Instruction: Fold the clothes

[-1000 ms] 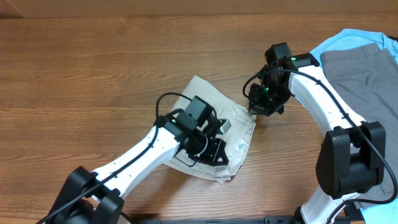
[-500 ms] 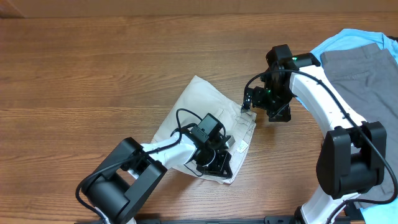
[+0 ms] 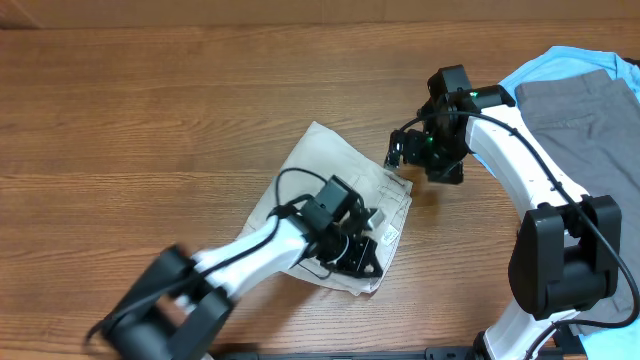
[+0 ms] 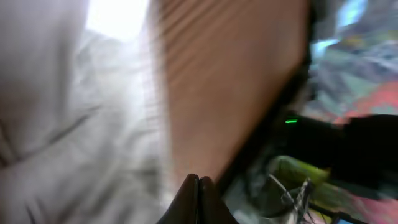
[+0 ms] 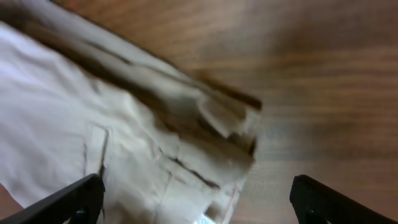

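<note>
As is seen overhead, shorts (image 3: 310,165): laid folded, centre.
Left gripper (image 3: 355,258): closed, over shorts' near edge.
Right gripper (image 3: 400,158): held wide open at shorts' right edge.

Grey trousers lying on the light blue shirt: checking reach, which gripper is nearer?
Right. The right gripper hangs open left of the grey trousers; the left gripper, shut, is farther, lower left.

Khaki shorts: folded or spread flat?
Folded, loosely. The khaki shorts lie as one compact doubled-over bundle on the table; the right wrist view shows layered edges at one corner.
</note>
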Available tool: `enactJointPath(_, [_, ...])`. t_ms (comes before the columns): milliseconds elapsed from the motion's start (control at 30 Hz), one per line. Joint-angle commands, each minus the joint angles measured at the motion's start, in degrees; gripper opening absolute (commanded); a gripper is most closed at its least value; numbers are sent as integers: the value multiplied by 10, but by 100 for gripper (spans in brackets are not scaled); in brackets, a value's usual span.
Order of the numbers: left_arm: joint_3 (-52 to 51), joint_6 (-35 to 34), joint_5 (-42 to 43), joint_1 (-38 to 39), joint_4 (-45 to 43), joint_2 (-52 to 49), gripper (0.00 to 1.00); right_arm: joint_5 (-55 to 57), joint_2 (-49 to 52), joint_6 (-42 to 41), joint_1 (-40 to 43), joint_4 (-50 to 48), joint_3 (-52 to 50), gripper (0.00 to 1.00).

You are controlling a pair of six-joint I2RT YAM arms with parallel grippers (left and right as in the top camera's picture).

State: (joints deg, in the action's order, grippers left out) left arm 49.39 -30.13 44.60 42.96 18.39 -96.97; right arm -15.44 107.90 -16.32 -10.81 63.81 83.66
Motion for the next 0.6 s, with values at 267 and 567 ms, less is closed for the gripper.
enactJointPath(267, [12, -37, -156, -5, 103, 121, 4, 4, 0, 1, 3, -72, 10, 100])
enactJointPath(567, [12, -35, -102, 10, 94, 7, 4, 4, 0, 1, 3, -72, 10, 100])
